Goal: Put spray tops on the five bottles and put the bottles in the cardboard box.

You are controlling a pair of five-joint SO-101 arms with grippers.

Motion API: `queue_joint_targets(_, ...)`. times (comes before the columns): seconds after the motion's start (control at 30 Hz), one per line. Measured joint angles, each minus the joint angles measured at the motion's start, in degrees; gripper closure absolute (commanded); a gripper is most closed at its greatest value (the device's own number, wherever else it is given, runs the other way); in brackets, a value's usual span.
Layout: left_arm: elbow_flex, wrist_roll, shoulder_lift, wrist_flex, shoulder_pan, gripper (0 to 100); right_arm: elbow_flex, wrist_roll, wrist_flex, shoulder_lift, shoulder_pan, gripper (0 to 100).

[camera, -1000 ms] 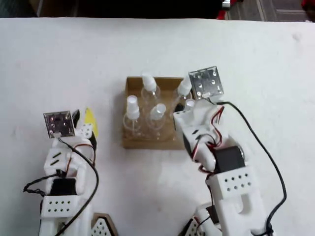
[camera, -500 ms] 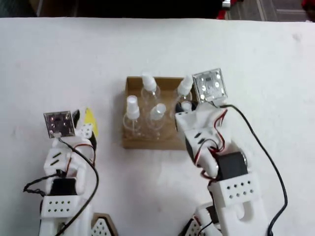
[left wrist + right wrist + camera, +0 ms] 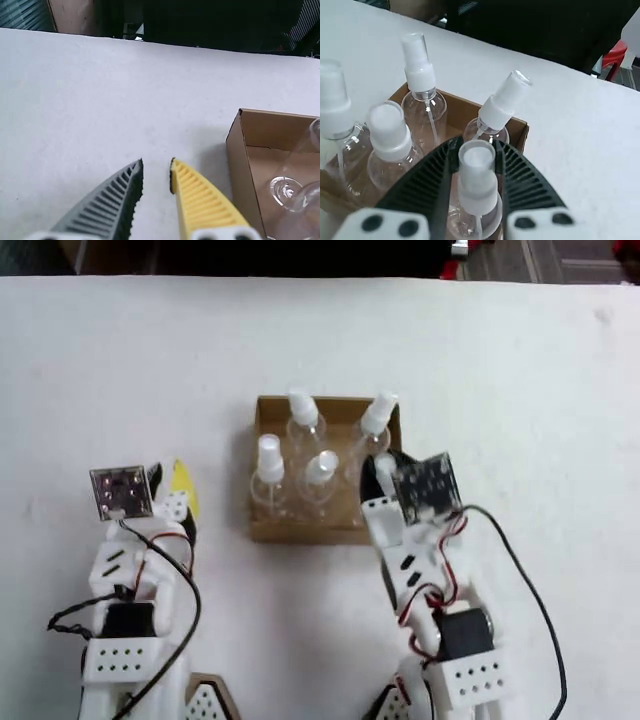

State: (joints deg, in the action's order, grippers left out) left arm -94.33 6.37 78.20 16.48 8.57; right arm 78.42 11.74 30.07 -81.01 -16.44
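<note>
In the cardboard box [image 3: 518, 131], a bottle [image 3: 476, 219] stands in the right gripper [image 3: 477, 145] — clamped by its spray top [image 3: 477, 172].

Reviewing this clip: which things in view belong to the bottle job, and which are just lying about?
Job: cardboard box; four capped bottles standing in it; fifth bottle, its spray top between the jaws of the right gripper.
Lying about: white table; brown piece by the arm bases; red object beyond the table. Left gripper hangs over the table.
</note>
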Motion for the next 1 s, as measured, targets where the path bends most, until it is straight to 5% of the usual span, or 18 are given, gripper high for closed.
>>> queue_joint_targets(0.37,0.0,0.0,0.0,0.0,0.0,91,6.2,-0.1,-1.2,-8.3,0.2,97.4)
queue_joint_targets(0.6,0.0,0.0,0.0,0.0,0.0,91,6.2,-0.1,-0.9,-8.8,-1.1,79.6)
queue_joint_targets(1.0,0.0,0.0,0.0,0.0,0.0,91,-5.2,0.0,8.8,-8.4,-3.0,81.5)
